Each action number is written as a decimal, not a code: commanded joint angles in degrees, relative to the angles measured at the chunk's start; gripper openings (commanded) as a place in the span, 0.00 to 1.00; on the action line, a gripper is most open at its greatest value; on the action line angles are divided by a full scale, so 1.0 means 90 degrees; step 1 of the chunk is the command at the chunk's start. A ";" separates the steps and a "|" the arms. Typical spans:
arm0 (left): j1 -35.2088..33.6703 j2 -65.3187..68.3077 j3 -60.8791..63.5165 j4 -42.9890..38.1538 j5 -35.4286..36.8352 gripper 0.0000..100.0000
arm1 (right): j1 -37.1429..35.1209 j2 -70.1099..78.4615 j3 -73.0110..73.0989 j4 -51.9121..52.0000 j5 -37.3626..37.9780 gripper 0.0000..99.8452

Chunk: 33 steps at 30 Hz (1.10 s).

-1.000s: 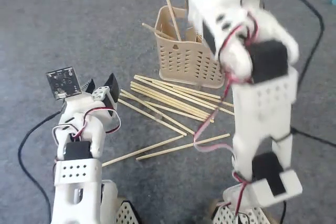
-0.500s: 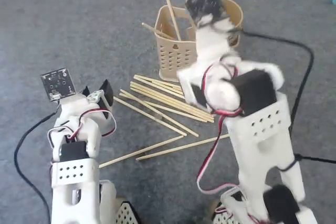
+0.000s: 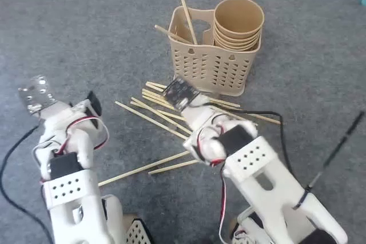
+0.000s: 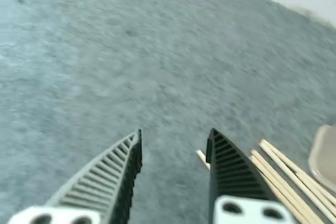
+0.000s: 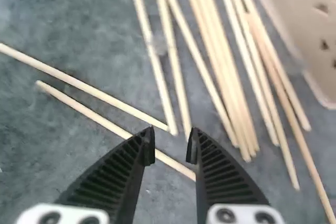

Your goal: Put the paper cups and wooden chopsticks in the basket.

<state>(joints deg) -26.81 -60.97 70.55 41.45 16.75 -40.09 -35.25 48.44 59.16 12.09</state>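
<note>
Obs.: the paper cups (image 3: pixel 237 24) are nested in one stack that stands upright in one side of the beige perforated basket (image 3: pixel 209 67); nesting them likely keeps the other side free. A few wooden chopsticks (image 3: pixel 186 7) stand there on end, leaning on the rim, because they are longer than the basket is deep. The cup part of the task looks finished and the chopstick part is far from it. The loose chopsticks (image 3: pixel 154 115) lie flat on the grey felt-covered table (image 3: pixel 86 38) in a rough fan just in front of the basket, with two more (image 3: pixel 143 167) apart from it, nearer the arm bases. The right gripper (image 5: pixel 170 140) points down over the near edge of this scatter. Its fingers are released, parted only narrowly, and grasp nothing; a single chopstick (image 5: pixel 89 115) runs under the gap. I judge the narrow opening suits so thin a stick. The left gripper (image 4: pixel 175 140) sits low over bare table to the side of the fan, fingers released wider and empty, with the chopstick ends just beside one finger. It is well clear of the other arm, probably to avoid crowding. Writing: none legible on cups, basket or sticks; any marks on the wrist circuit boards are too small to read.
</note>
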 commanded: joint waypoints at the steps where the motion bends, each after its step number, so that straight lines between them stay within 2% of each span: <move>1: -0.0527 -0.0137 -0.0386 0.0049 -0.0010 0.19 | -0.0396 0.0259 0.0000 -0.0503 0.0147 0.12; 4: -0.0879 0.0156 -0.0542 0.0059 -0.0010 0.19 | -0.0591 0.1118 -0.0029 -0.0982 0.0186 0.12; 8: -0.1123 0.1270 -0.1089 0.0059 0.0000 0.19 | -0.0796 0.2173 -0.0039 -0.1597 0.0508 0.12; 18: -0.1407 0.3448 -0.2291 0.0010 0.0166 0.19 | -0.1050 0.2662 -0.0518 -0.1470 0.1016 0.12; 26: -0.1416 0.3849 -0.2486 -0.0137 0.0166 0.19 | -0.1431 0.2711 -0.0479 -0.1304 0.1602 0.12; 33: -0.1416 0.3858 -0.2476 -0.0147 0.0166 0.19 | -0.1411 0.2720 -0.0596 -0.1460 0.2149 0.12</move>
<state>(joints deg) -39.21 -26.42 51.03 41.45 17.63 -52.84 -10.46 46.24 46.95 28.97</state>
